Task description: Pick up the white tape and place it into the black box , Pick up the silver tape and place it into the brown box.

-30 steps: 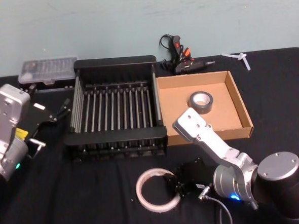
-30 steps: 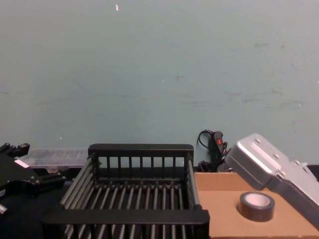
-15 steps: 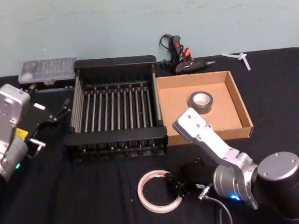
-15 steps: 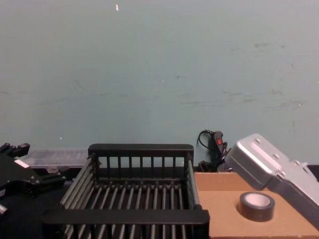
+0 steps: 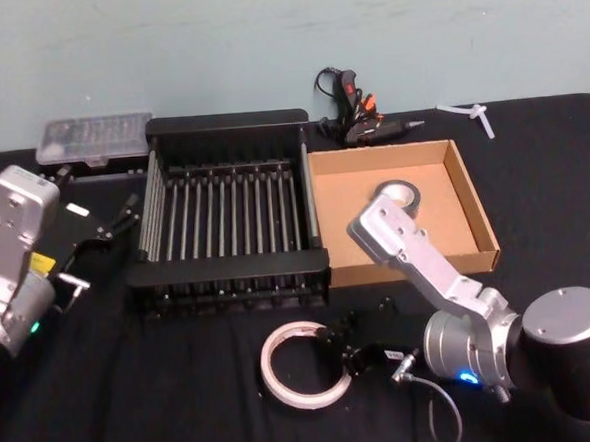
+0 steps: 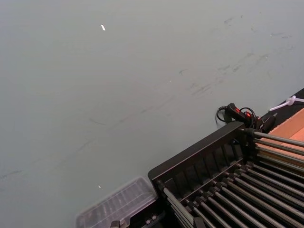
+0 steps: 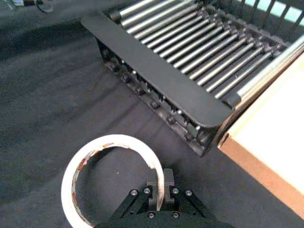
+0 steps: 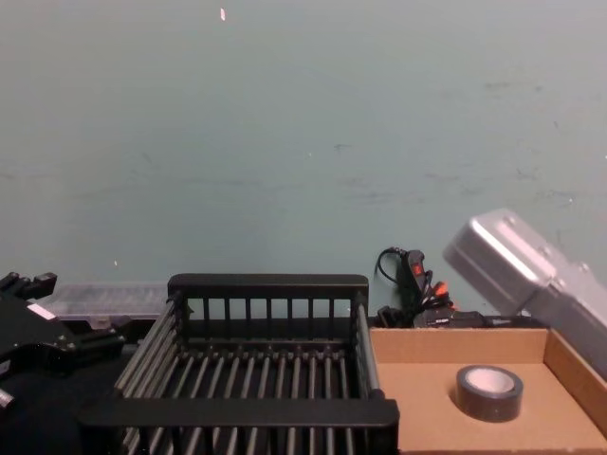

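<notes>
Before the black box (image 5: 228,273), right gripper (image 7: 159,184) pinches the white tape (image 7: 90,161) rim; lift level, clear the near rim.

A black-clothed surface (image 5: 186,408) carries the black box (image 5: 234,285) and the brown box (image 5: 480,210) side by side — behind them a clear plastic case (image 5: 95,138) and a glue gun (image 5: 353,112), in front the white tape (image 5: 304,366).
</notes>
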{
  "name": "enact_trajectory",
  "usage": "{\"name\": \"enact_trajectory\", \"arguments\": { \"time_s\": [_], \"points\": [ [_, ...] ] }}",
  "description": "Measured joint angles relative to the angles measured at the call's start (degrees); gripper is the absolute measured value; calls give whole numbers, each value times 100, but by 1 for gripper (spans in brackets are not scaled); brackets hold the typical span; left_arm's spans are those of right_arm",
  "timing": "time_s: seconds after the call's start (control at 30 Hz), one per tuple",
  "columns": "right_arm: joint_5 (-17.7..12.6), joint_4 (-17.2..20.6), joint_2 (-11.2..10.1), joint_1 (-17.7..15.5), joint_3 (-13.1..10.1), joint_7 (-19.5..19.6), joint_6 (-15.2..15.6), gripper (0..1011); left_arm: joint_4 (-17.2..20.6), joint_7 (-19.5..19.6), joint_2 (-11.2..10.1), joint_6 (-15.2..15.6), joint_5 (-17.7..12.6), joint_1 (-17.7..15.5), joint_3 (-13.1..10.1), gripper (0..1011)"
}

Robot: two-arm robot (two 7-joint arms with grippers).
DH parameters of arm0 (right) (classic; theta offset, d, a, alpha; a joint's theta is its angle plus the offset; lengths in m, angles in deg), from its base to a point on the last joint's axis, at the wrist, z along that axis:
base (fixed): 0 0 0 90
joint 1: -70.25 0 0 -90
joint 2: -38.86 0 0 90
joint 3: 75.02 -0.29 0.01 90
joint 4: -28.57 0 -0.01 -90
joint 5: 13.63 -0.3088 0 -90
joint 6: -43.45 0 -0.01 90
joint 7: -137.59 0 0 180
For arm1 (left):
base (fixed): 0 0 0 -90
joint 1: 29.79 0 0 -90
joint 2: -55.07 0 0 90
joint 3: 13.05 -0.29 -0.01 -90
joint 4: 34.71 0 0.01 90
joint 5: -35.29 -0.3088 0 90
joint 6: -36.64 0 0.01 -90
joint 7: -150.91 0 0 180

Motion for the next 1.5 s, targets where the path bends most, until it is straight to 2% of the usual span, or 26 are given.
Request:
{"name": "enact_trajectory", "arguments": {
  "time_s": [0.4, 0.8, 1.0, 1.23, 1.5],
  "points": [
    [-270, 315, -180, 30, -106, -70, -231, 90, 0, 0, 0, 0, 0, 0, 0, 1001],
    [-557, 439, -203, 296, -341, -33, -739, 90, 0, 0, 0, 0, 0, 0, 0, 1001],
    [-615, 227, -104, 567, -372, 93, -970, 90, 0, 0, 0, 0, 0, 0, 0, 1001],
    [-521, -209, 40, 964, -236, 283, -1266, 90, 0, 0, 0, 0, 0, 0, 0, 1001],
    [-377, -831, 308, 1379, -67, 550, -1749, 90, 0, 0, 0, 0, 0, 0, 0, 1001]
  ]
}}
